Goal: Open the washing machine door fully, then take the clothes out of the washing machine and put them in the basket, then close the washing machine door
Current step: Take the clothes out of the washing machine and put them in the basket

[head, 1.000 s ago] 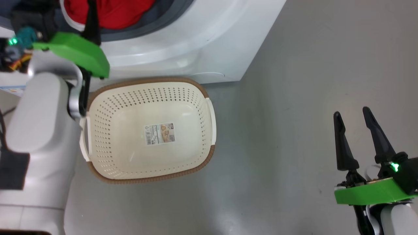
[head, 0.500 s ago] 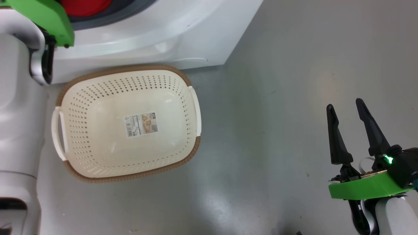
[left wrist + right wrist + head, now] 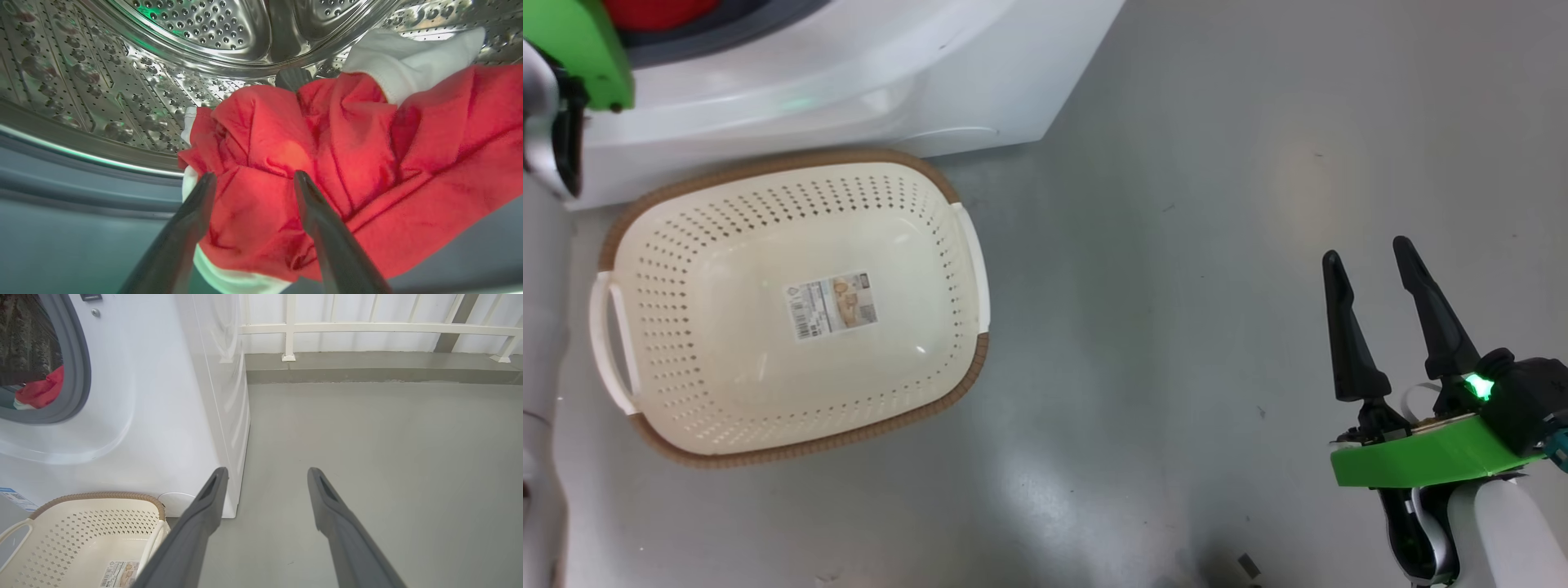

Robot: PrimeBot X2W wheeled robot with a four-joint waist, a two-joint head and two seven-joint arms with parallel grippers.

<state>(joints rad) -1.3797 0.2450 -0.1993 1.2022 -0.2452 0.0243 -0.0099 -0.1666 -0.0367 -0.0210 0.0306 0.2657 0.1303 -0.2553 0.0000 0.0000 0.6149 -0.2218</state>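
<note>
My head has swung over the last second, so the basket [image 3: 670, 245] and the washing machine [image 3: 849, 73] slide leftward across the head view; neither has moved on the floor [image 3: 1176, 245]. My left arm has gone deeper. A second ago one dark finger stood against the red at the machine's mouth. Now the arm's green wrist mount [image 3: 572, 49] sits at the corner of that view, and the left jaws are inside the steel drum [image 3: 196, 24]. They are spread wide and pinch nothing, with a fold of the clothes [image 3: 327, 155] lying between and just beyond the two fingers [image 3: 192, 228]. I judge the reach done and the closing next. My right jaws, also spread and empty, hang over bare floor as before, the basket well off to their left.

The clothes are a crumpled bright red heap. White trim shows under the left jaws, and a white part lies beyond them to the right. The heap rests low in the drum, just past the grey gasket [image 3: 81, 192]. Soft and bunched, it should gather easily, though a trailing end may drag.
</note>
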